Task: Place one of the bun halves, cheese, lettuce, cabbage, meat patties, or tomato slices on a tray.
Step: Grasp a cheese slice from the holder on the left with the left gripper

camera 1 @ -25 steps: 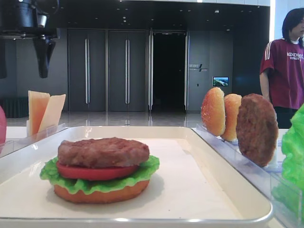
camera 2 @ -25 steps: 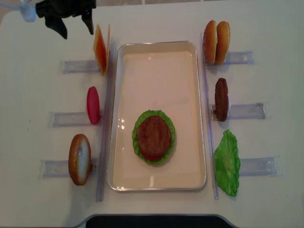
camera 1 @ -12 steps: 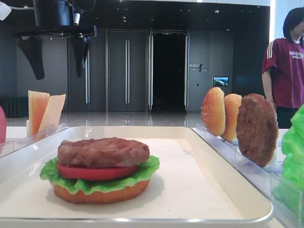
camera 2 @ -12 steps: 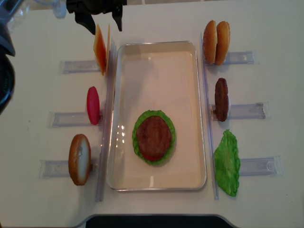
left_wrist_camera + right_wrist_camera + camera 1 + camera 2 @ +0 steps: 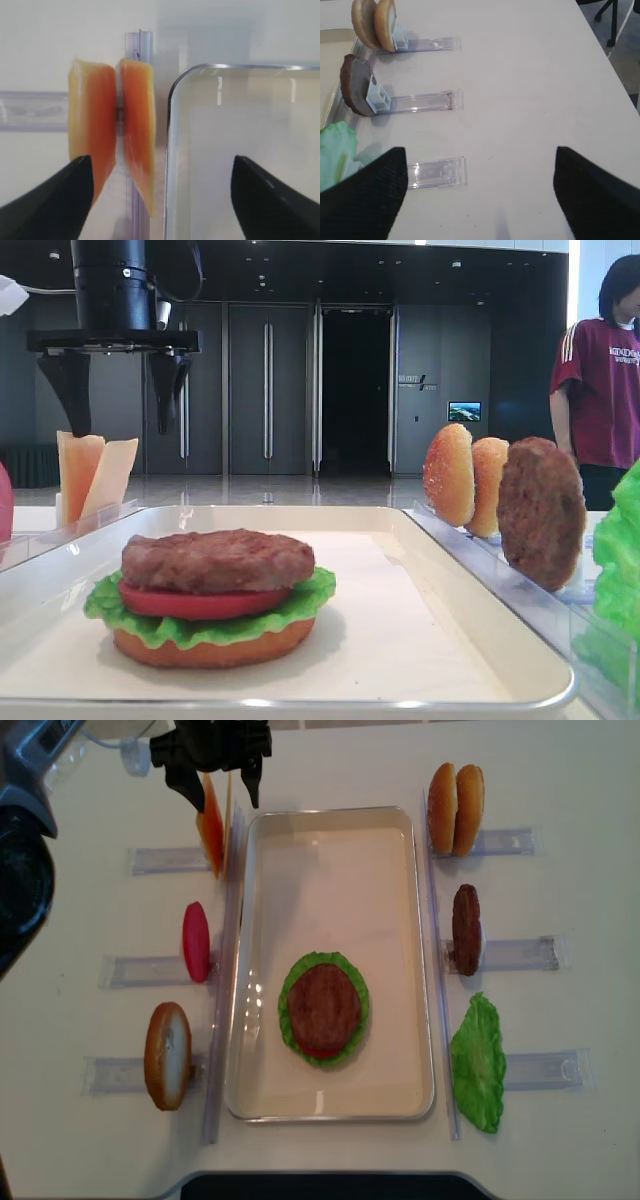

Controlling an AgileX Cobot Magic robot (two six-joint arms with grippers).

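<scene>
Left gripper (image 5: 217,782) hanging straight down over the cheese (image 5: 136,135) at the tray's (image 5: 330,818) far-left corner, jaws spread wide, nothing held. Cheese upright in its rack just beside the rim, next to the twin slice (image 5: 92,140) (more orange). Right gripper (image 5: 480,192) also spread, empty, over the bare table (image 5: 530,90) near the lettuce (image 5: 337,150).

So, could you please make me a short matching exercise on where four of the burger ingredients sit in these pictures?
Things:
1. cheese
2. tomato slice on its rack
3. loose lettuce leaf
4. patty on the stack

Places:
A. inside the tray
B. right of the tray, near end
C. left of the tray, far end, under the open left gripper
D. left of the tray, middle rack

Pairs: 1-C, 2-D, 3-B, 4-A
</scene>
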